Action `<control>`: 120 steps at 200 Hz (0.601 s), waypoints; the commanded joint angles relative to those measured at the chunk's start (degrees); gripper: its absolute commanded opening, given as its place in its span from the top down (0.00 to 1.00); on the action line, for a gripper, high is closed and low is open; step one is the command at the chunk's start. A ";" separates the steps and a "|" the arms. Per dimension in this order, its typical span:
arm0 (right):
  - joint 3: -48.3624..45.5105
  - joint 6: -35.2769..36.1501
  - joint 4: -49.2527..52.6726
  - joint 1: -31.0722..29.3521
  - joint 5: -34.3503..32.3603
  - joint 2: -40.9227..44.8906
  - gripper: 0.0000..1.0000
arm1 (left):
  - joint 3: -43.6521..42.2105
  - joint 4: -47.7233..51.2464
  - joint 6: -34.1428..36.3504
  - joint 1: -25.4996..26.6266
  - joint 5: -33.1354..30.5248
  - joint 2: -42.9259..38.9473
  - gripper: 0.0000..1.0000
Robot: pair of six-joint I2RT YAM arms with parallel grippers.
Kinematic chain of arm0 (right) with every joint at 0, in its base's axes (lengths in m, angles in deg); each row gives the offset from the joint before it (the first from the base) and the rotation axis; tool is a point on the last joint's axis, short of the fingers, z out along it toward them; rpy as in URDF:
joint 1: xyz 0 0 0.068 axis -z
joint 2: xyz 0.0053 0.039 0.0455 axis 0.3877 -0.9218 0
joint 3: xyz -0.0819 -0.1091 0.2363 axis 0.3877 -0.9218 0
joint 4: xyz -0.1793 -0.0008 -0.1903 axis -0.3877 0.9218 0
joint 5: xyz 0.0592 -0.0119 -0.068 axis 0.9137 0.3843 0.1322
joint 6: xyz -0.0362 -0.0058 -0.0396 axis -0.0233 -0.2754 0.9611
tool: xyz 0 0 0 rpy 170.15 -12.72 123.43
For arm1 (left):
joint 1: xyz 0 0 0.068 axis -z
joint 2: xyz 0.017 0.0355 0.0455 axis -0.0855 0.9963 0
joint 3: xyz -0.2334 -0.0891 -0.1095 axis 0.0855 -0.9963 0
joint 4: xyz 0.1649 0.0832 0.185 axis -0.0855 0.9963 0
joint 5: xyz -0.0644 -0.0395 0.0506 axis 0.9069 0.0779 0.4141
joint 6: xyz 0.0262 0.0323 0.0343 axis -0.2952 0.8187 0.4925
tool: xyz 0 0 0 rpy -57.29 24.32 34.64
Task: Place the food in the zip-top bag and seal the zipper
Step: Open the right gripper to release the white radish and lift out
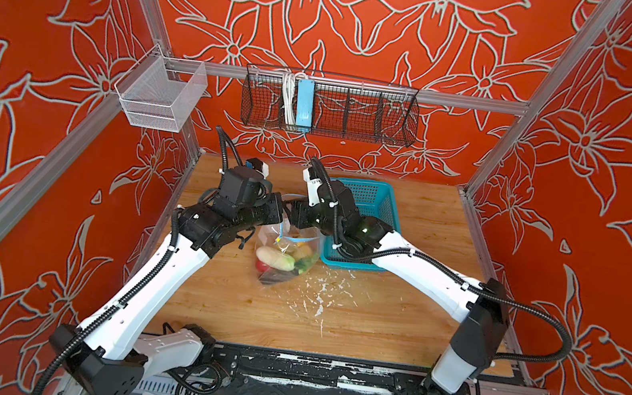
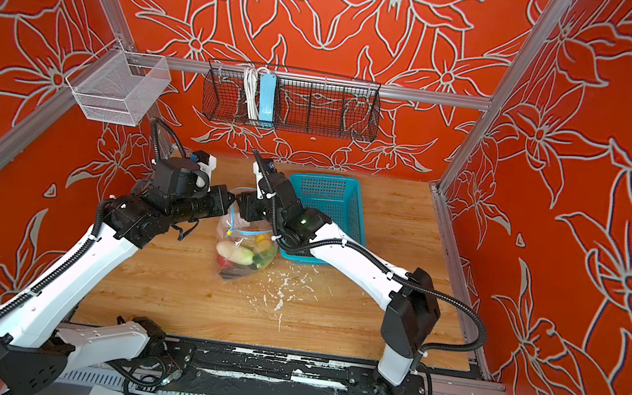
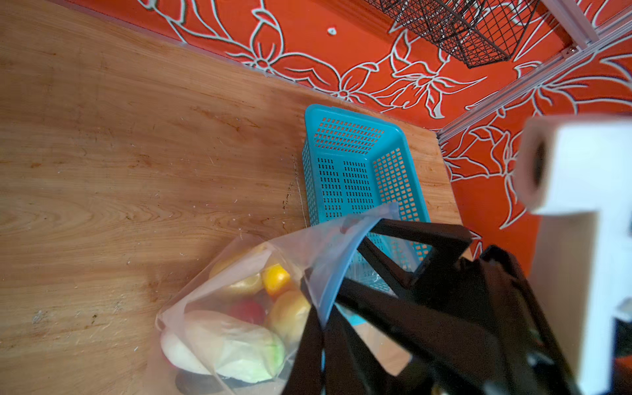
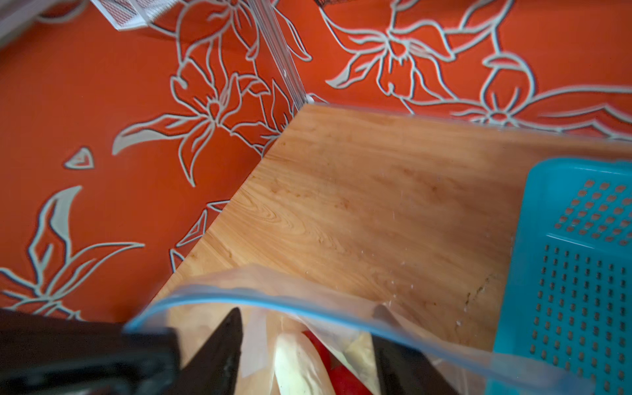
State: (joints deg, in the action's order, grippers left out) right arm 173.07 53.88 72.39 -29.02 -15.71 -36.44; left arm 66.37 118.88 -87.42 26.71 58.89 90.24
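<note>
In both top views: bag (image 1: 266,242), food (image 1: 276,258) inside, bottom on table (image 1: 393,323) beside basket (image 1: 383,199).
Left wrist: left gripper (image 3: 319,307) clamped on zipper (image 3: 342,263).
Right wrist: right gripper (image 4: 307,311) jaws apart at bag mouth.

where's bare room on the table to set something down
Front of table, between bag and near edge. Right of basket to the table's edge. Back left corner. Crowded mid-table: left gripper and right gripper at the bag, by the basket.
</note>
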 commanded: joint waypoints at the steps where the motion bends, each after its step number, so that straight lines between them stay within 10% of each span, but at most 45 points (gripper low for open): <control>1: 0.42 -2.63 2.18 0.07 1.64 1.24 0.42 | -0.14 -1.58 -0.19 -0.01 0.20 -0.95 1.00; 120: -11.12 4.60 15.82 1.79 -2.94 20.58 0.33 | -0.53 -4.45 -1.78 1.89 1.07 1.37 1.00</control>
State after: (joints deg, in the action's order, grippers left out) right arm 165.23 55.78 81.48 -28.45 -15.41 -18.39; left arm 65.43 116.50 -88.22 27.41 59.00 90.44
